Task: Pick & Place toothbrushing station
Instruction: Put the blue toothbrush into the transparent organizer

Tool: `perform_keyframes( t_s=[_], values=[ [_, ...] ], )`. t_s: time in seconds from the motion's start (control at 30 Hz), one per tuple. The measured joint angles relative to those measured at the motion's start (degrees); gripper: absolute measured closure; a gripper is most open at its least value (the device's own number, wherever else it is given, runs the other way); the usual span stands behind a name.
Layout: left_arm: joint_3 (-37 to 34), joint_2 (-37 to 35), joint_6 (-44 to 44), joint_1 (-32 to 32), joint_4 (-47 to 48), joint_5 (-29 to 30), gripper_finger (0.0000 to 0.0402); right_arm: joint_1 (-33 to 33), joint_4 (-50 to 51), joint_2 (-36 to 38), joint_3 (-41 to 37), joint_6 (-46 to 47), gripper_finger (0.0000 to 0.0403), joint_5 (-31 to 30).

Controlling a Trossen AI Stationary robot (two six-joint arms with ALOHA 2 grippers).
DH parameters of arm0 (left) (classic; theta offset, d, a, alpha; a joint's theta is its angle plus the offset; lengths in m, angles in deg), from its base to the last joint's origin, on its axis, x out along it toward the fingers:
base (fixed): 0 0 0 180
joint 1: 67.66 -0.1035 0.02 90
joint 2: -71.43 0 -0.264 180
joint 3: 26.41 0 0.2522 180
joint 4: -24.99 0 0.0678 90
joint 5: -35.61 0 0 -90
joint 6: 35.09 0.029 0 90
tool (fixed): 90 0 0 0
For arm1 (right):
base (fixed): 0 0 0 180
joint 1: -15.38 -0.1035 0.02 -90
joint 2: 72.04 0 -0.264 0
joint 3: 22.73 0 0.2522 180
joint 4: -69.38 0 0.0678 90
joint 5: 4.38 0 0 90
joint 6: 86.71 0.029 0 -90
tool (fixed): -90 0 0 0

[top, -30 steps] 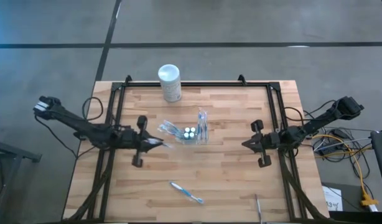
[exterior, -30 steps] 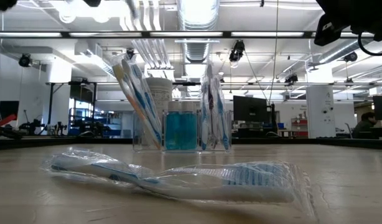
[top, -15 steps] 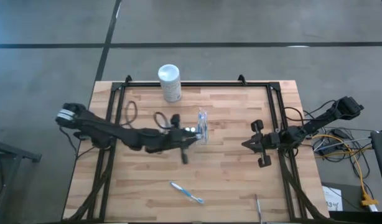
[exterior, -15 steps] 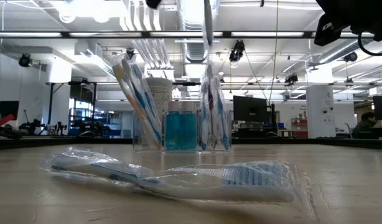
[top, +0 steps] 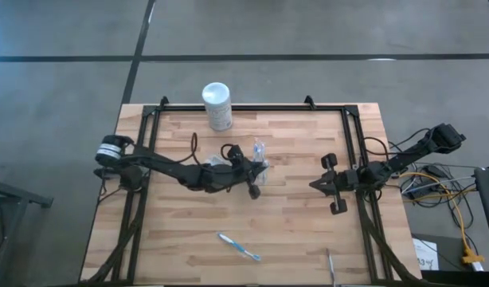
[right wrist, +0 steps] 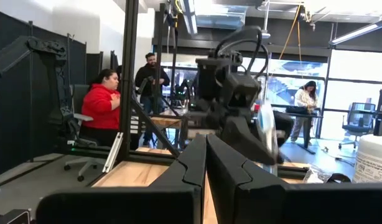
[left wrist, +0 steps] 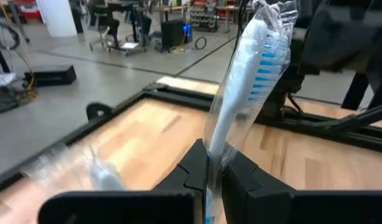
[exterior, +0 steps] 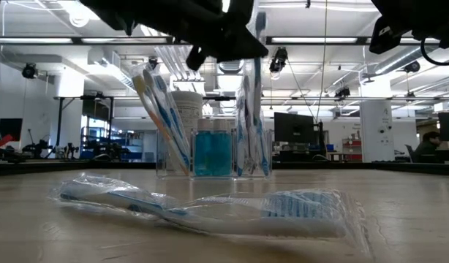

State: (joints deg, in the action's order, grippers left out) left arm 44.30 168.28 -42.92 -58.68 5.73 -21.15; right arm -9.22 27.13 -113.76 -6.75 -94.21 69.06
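Now, from above: the left hand reaches out over the middle of the bench, right at the clear toothbrushing station, which stands near the bench's centre. Behind it, at the far edge, sits the white canister. A wrapped toothbrush lies alone toward the near edge. Over on the right side the right hand waits, well apart from everything.

Down at bench level: the toothbrushing station stands upright with wrapped brushes leaning in its compartments and blue in the middle one. The loose wrapped toothbrush lies across the foreground. The left arm hangs dark above the holder.

Left wrist view: the left hand is clamped tight on a wrapped toothbrush, its blue and white bristle head pointing away from the fingers.

Right wrist view: the right hand is pressed fully closed with nothing between its fingers. People sit and stand in the room beyond.
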Motion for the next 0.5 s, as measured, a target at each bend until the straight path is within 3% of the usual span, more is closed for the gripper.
perform_keyframes(
  t_s=[0.5],
  values=[
    [0.0, 9.2, -6.5, -1.4, -4.0, 3.4, 0.0381, 0.0, -0.1, 0.0, 0.0, 0.0, 0.0394, 0.0]
  ],
)
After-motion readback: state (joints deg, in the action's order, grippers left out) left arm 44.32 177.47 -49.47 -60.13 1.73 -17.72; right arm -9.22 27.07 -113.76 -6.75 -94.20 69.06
